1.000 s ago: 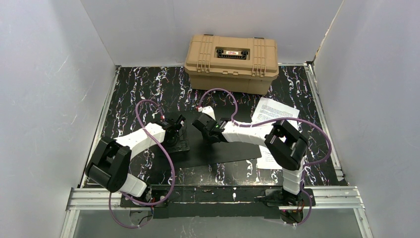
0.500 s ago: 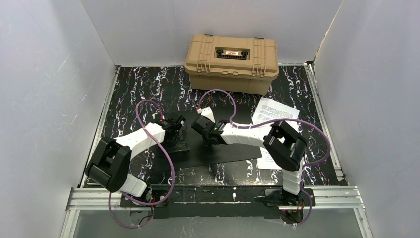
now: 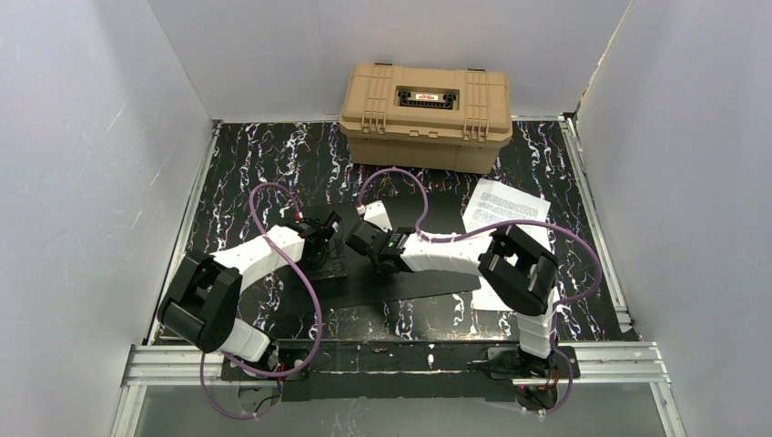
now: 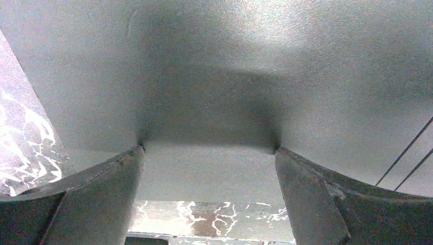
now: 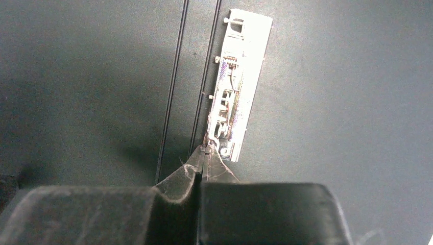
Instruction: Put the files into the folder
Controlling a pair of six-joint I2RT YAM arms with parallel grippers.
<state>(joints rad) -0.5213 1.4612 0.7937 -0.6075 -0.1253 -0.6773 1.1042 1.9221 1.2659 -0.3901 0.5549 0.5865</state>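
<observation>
Top external view: the folder (image 3: 437,280) lies open on the table (image 3: 255,164), black inside up, in front of both arms. The files (image 3: 503,205) lie just beside its right edge, not yet in it. The left gripper (image 4: 208,158) has its jaws spread wide and is low over the left half of the folder. The right gripper (image 5: 200,173) has its jaws pressed together, tips at the near end of the metal clip (image 5: 236,87) on the spine.

The step in hand looks like working that clip before any sheet goes in. To do it well, the left arm should pin the cover flat so the folder cannot slide or swing shut. The right tips should act on the clip's end only, with a short, straight move along the spine. Only then should the right arm reach for the sheets.

Hard to make out:
- Whether the shut jaws pinch a part of the clip or only touch it.
- Whether the left jaws press on the cover or hover above it.
- How many sheets there are, since the right arm covers much of them.
- Whether the clip is open or latched.

A tan hard case (image 3: 424,114) stands at the far edge, well apart.
</observation>
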